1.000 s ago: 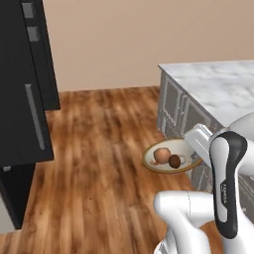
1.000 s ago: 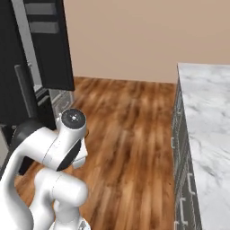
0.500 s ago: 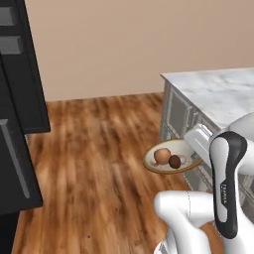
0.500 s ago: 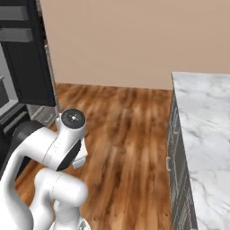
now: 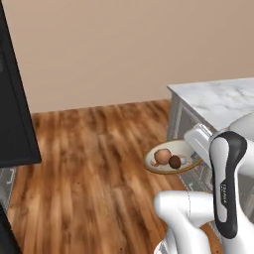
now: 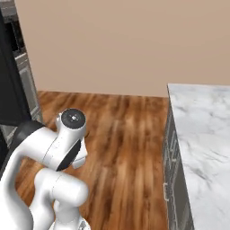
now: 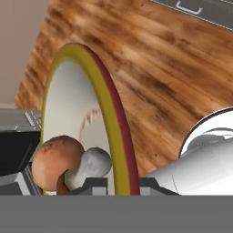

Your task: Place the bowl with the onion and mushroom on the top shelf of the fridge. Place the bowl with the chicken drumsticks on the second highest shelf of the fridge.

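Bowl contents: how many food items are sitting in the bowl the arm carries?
2. The onion lies on the left in the bowl, and the darker mushroom touches it on the right. Anything smaller beneath them would be hidden.

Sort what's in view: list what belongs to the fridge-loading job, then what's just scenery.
Job items:
- bowl, held off the floor, its rim clamped by the shut gripper
- onion in the bowl
- mushroom beside the onion
- fridge, black door at left

Scenery:
- marble counter
- grey cabinet drawers
- wooden floor
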